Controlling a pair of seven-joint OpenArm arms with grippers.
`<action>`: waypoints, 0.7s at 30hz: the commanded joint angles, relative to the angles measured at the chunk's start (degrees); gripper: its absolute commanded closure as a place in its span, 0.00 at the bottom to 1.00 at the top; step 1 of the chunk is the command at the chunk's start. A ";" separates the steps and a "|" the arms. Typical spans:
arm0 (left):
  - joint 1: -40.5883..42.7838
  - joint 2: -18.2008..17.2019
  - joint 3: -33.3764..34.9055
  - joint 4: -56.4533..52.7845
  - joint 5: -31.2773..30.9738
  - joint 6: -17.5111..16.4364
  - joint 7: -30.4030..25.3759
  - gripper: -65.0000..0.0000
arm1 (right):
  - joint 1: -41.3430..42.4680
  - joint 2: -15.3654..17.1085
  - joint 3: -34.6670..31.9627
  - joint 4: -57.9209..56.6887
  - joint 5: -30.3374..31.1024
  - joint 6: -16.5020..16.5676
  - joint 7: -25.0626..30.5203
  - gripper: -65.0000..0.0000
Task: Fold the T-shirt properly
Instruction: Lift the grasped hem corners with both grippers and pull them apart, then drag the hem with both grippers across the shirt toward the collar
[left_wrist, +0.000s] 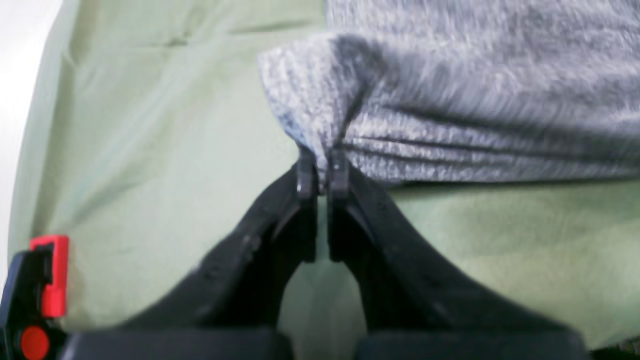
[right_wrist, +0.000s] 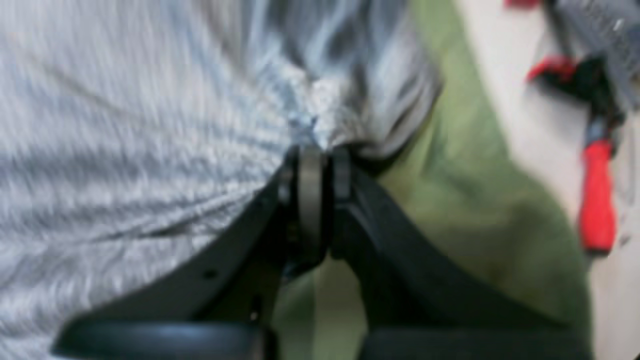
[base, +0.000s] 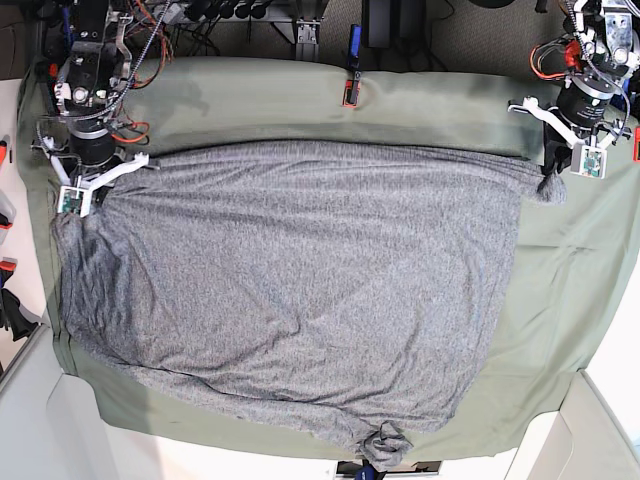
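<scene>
- My left claw is clenched on a bunched shirt corner at the table's far edge.
- My right claw is clenched on the opposite far corner.
- Shirt lies spread over most of the green cloth, near hem knotted up at the front edge.
- Risk: pinches look thin; a hard or uneven pull could slip a corner and skew the fold.
</scene>
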 joint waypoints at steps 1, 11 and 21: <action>-1.22 -0.74 -0.50 1.09 -0.31 0.02 -1.53 1.00 | 0.96 0.76 0.81 0.76 -0.13 0.17 1.18 1.00; -12.13 -2.64 -0.26 -5.46 -3.52 -3.91 -0.31 1.00 | 7.17 1.20 1.36 -3.61 0.00 1.44 1.77 1.00; -18.43 -2.58 -0.26 -20.81 -9.68 -17.51 0.83 0.88 | 14.14 1.22 1.36 -17.77 0.22 5.01 4.22 1.00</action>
